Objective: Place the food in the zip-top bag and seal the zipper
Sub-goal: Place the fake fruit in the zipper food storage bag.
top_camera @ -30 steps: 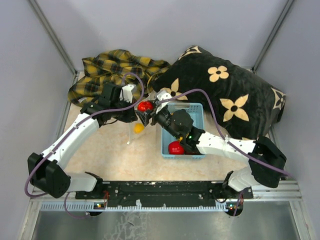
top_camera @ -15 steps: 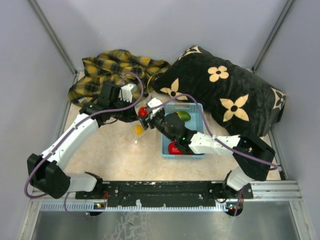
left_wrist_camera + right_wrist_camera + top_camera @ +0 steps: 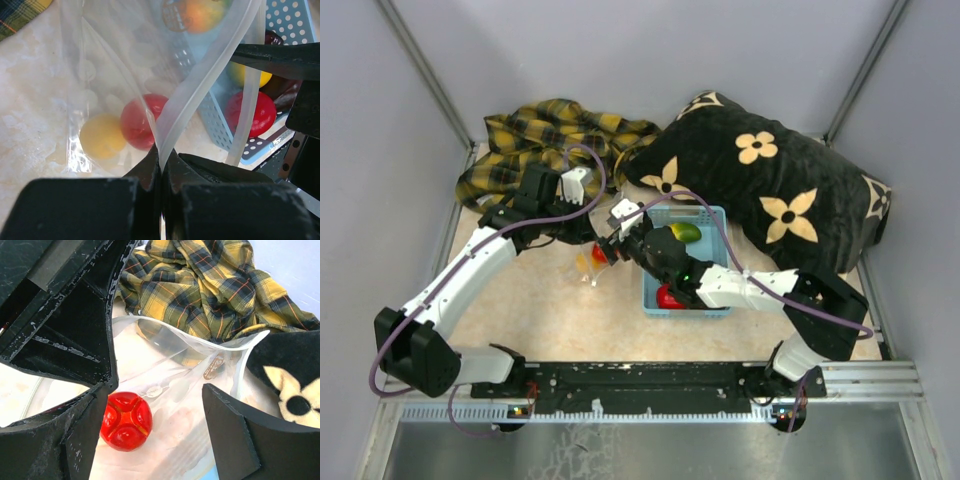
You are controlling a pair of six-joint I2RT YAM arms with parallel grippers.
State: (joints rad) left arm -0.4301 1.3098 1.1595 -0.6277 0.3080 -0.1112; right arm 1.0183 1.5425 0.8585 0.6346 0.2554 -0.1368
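The clear zip-top bag point(image 3: 588, 268) stands open on the table, left of the light-blue basket point(image 3: 718, 216). My left gripper point(image 3: 162, 159) is shut on the bag's whitish zipper strip point(image 3: 200, 85) and holds the mouth up. A red fruit point(image 3: 142, 122) and an orange-yellow fruit point(image 3: 102, 136) lie inside the bag. My right gripper point(image 3: 155, 425) is open over the bag mouth, with the red fruit point(image 3: 126, 421) lying loose by its left finger. The basket holds a red fruit point(image 3: 668, 296), the green-to-orange piece point(image 3: 685, 232), a yellow fruit point(image 3: 252, 76) and a dark maroon one point(image 3: 281, 86).
A yellow-and-black plaid cloth point(image 3: 555, 135) is bunched at the back left, just behind the bag. A black pillow with cream flowers point(image 3: 770, 180) fills the back right, against the basket's far side. Grey walls close in the table.
My right gripper came down at the bag mouth and let go of the red fruit, which now lies in the bag. The left gripper held still.
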